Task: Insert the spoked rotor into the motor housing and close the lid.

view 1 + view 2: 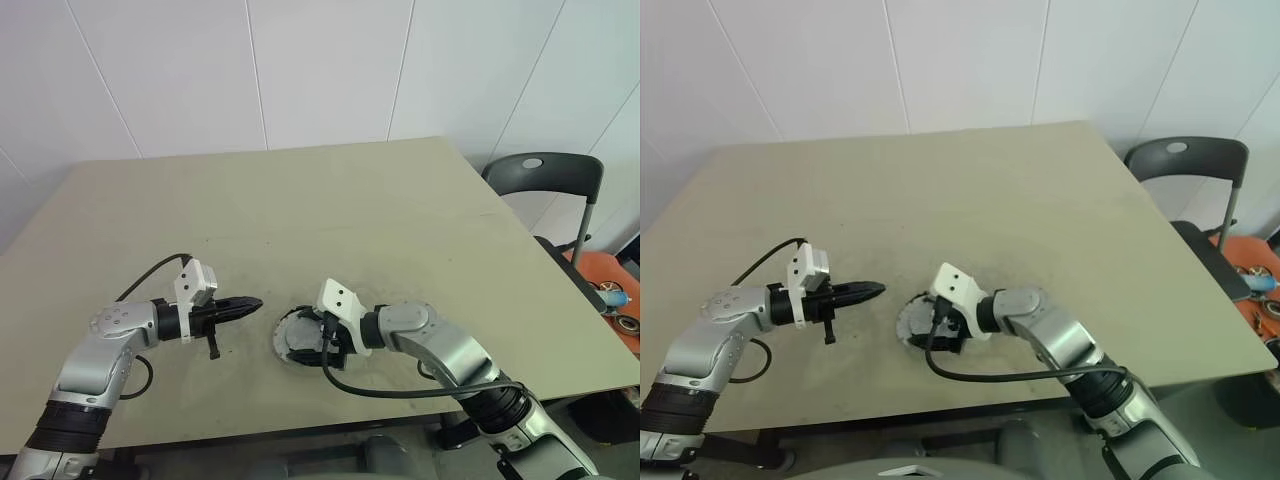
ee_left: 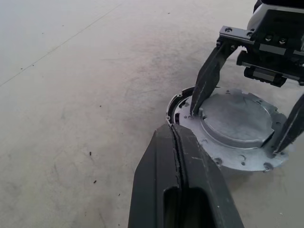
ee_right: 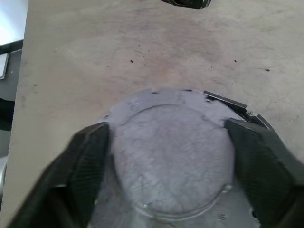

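A beige table with dark scuffs and smudges near its front edge stands before white panelled walls; a grey chair sits off its far right corner. The left gripper hovers with its fingers pressed together, holding nothing, tips aimed at the lid just ahead of it. The lid, a grey disc with a notched rim and a raised round centre, lies on top of the motor housing, with a dark ring edge peeking out beneath it on one side. The right gripper stands over the lid with its fingers spread wide, one on each side of the raised centre, tips down at the lid's flange.
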Motion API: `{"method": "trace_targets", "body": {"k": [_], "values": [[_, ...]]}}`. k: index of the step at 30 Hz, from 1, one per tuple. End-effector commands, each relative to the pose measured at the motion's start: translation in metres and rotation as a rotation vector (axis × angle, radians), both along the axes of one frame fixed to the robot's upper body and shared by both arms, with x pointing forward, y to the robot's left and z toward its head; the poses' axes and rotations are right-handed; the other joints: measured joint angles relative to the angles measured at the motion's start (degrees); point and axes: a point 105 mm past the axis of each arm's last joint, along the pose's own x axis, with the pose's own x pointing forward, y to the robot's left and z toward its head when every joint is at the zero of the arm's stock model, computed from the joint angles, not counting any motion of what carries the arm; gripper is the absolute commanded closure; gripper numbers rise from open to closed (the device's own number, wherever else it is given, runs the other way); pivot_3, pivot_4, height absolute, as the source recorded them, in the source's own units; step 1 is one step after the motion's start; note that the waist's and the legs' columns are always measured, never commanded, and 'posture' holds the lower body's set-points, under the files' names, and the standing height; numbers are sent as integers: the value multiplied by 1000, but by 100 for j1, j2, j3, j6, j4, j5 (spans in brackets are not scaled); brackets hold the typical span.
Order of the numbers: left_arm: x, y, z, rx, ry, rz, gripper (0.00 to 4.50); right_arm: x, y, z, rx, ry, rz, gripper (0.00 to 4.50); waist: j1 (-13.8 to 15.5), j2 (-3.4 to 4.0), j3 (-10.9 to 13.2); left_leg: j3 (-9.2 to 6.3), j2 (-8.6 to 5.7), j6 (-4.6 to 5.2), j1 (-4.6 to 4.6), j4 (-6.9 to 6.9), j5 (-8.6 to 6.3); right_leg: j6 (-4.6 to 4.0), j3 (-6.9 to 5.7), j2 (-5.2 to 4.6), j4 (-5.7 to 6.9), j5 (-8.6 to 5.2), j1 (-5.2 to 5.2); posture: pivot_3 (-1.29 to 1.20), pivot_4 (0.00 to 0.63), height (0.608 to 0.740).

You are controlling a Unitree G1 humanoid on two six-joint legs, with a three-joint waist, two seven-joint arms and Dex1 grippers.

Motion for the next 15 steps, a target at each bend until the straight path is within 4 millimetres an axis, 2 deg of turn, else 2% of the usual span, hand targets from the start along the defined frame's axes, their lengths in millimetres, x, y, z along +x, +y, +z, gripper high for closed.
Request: {"method": "trace_targets", "body": {"k": [1,3,5,6,11,15], "values": [[3,2,13,7,-57,3,4500,-2,2,-4,2,27,0,1253,-3,0,0,0,0,0,0,0,0,0,0,0,0,0,0,0,0,740],[3,2,13,6,-57,3,4500,0,3,4,66,61,-14,1252,-6,0,0,0,0,0,1,0,0,0,0,0,1,0,0,0,0,740],[2,2,13,2,-52,0,4500,5,6,23,211,140,-53,1252,-2,0,0,-1,0,-1,1,0,0,0,0,1,2,0,0,0,0,740],[1,2,13,0,-49,-2,4500,8,5,27,233,146,-76,1252,-8,0,0,-2,1,-1,1,0,0,-1,0,1,2,0,0,0,0,740],[-2,2,13,-14,-47,-14,4500,18,2,30,230,80,-126,1252,-4,2,1,-2,0,-1,-2,0,1,-2,0,1,2,1,-2,0,0,740],[-6,3,13,-15,-48,-33,4500,26,0,22,152,5,-165,1252,-4,2,1,-2,0,-2,-4,0,1,-2,0,1,1,1,-5,0,0,740]]}}
